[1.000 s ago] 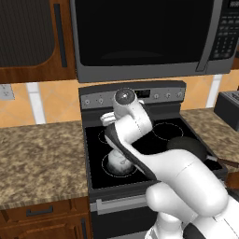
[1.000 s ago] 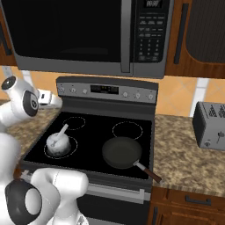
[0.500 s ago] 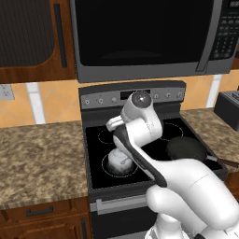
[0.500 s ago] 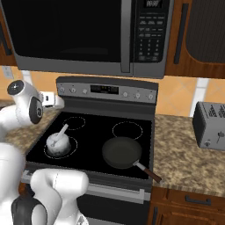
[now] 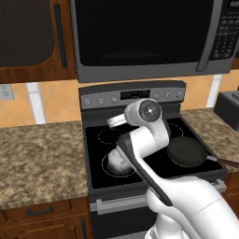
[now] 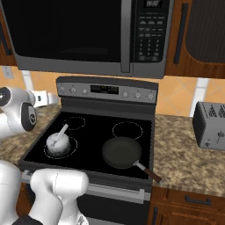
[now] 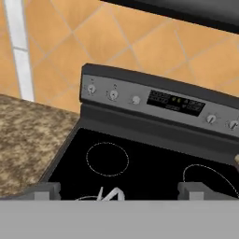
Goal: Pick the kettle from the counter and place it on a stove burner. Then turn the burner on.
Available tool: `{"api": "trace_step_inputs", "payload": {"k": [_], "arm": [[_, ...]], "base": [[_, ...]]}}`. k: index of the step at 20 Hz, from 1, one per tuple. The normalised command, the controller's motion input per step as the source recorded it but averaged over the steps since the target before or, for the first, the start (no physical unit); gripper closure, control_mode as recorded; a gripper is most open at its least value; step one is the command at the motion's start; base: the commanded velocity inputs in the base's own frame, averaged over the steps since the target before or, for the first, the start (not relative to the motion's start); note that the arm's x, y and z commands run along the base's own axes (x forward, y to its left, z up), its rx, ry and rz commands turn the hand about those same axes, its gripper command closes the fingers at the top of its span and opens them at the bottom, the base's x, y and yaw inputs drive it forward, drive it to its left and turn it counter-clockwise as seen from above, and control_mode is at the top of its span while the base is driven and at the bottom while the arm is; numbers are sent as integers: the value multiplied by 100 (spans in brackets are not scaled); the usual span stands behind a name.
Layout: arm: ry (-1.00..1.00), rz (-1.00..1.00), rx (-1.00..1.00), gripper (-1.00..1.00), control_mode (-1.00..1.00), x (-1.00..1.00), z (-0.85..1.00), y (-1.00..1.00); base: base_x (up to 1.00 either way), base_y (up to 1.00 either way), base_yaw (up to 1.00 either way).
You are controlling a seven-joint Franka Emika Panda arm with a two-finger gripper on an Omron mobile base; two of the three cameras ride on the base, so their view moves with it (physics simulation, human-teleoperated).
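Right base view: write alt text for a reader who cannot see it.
A small silver kettle sits on the front-left burner of a black glass-top stove, with a black frying pan on the front-right burner. A microwave hangs above, a toaster stands on the granite counter to the right, and the white robot arm rises at the left edge.

Shiny metal kettle (image 6: pixel 58 143) on glossy black glass stove (image 6: pixel 94 139); mottled, polished granite counter (image 5: pixel 39 156).

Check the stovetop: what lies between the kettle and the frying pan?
Nothing. In the right base view, bare black glass separates the kettle from the frying pan.
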Motion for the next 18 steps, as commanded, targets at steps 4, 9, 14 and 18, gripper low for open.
{"api": "trace_step_inputs", "payload": {"k": [4,9,14,18], "arm": [[-8,0,24,-100,-100,0,15,-6],[-1,0,20,-100,-100,7,19,1],[-5,1,13,-100,-100,26,3,23],[2,0,0,-100,-100,92,-2,24]], "base": [[0,0,0],[0,0,0],[0,0,0],[0,0,0]]}}
